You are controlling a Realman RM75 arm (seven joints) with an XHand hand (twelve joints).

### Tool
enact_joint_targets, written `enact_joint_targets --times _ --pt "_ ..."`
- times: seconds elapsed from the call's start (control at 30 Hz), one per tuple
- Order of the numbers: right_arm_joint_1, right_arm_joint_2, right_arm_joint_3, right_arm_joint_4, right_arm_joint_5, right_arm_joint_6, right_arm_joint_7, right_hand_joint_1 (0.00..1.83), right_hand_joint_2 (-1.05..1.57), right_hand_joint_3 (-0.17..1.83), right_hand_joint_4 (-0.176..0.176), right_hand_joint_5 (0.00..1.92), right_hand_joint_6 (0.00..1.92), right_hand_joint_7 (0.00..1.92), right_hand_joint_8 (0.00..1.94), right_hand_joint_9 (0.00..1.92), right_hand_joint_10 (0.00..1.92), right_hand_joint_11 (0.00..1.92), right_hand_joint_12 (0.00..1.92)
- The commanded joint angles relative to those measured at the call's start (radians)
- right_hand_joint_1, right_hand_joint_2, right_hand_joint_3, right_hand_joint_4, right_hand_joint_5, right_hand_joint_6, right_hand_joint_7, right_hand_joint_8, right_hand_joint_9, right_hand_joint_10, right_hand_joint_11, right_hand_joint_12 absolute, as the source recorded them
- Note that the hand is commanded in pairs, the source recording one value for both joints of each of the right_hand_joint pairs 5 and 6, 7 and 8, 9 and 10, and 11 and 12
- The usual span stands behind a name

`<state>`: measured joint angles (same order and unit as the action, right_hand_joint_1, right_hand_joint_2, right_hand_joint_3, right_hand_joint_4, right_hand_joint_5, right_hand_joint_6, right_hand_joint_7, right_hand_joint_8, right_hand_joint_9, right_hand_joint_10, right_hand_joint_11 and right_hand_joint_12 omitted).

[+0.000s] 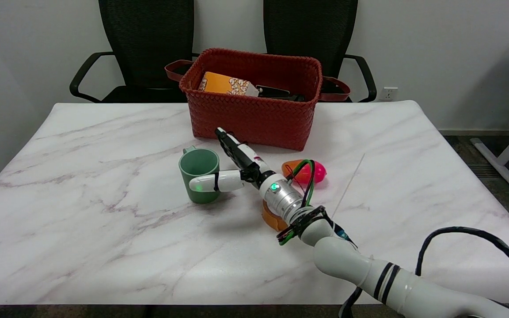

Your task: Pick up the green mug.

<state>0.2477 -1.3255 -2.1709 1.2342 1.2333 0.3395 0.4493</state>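
Note:
The green mug (pixel 198 168) stands upright at the middle of the marble table, its handle pointing to the far left. My right hand (pixel 232 165) reaches in from the lower right and sits just to the mug's right. Its white thumb (pixel 212 182) lies across the mug's near side, over its front wall. The black fingers (pixel 233 148) stretch out past the mug's far right, spread away from the thumb. The mug sits between thumb and fingers, and nothing shows them closed on it. The mug rests on the table.
A red woven basket (pixel 254 119) with a box and dark items stands just behind the hand. An orange and pink egg-shaped toy (pixel 314 172) and an orange tape roll (pixel 270 219) lie under and beside the wrist. Two black chairs stand behind the table (pixel 82 221).

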Motion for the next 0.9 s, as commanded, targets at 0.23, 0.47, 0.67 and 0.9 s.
enact_joint_targets --times 0.23,0.47,0.67,0.9 --pt "0.007 -0.051 -0.008 -0.061 -0.004 -0.027 -0.001 1.06 0.50 -0.17 0.000 0.00 0.00 0.00 0.00 0.00 0.00 0.05 0.05" --pt "0.013 -0.073 -0.009 -0.102 -0.005 -0.002 -0.001 1.05 0.52 -0.17 0.000 0.00 0.00 0.00 0.00 0.00 0.00 0.10 0.10" --pt "0.014 -0.099 -0.016 -0.135 -0.027 0.076 0.006 1.03 0.55 -0.17 0.000 0.00 0.00 0.00 0.00 0.00 0.00 0.14 0.14" --pt "0.016 -0.113 -0.016 -0.147 -0.027 0.092 0.007 1.01 0.56 -0.17 0.000 0.00 0.00 0.00 0.00 0.04 0.04 0.19 0.19"
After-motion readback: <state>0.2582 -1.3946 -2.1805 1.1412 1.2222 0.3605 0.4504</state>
